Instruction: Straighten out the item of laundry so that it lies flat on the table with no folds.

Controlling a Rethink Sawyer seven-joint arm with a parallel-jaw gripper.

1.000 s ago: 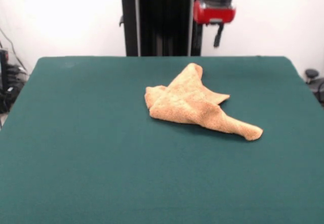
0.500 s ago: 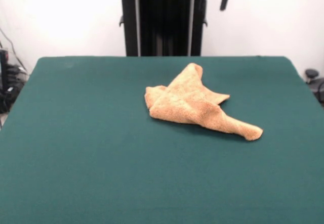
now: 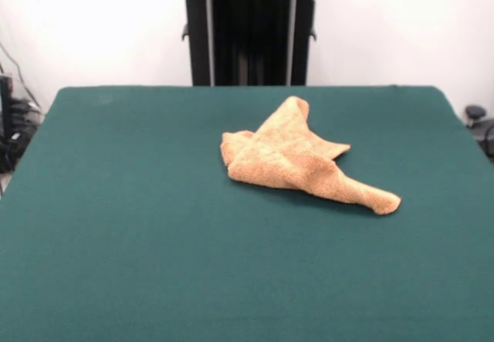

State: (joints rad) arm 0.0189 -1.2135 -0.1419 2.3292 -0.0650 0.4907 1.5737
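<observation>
A broad surface (image 3: 116, 242) covered in dark green felt-like cloth fills most of the front view. Behind it a plain white wall (image 3: 401, 25) is seen, and a black pedestal (image 3: 248, 37) with upright metal rails stands at the far edge. At the left border some dark cables and equipment (image 3: 11, 126) are partly shown, and at the right border a small dark round-topped object (image 3: 475, 114) is cut off; neither can be made out clearly.

The towel (image 3: 297, 160), orange-tan and of terry cloth, is found a little right of the middle of the surface, on its farther half. It is crumpled, not flat: one point is raised toward the pedestal, a rounded fold lies at the left, a short flap sticks out to the right, and a long narrow tail is stretched toward the near right. The layers are folded over one another, so the underside and any woven bands are hidden. A faint shadow is cast beneath its near edge.

Of the arm, a thin red sliver and a black curved part are glimpsed at the top edge, above the pedestal. Of the pincer itself only a dark finger tip is shown in this view, at the top edge just right of the pedestal, so it cannot be told whether it is spread or pressed together. Nothing is held against the towel.
</observation>
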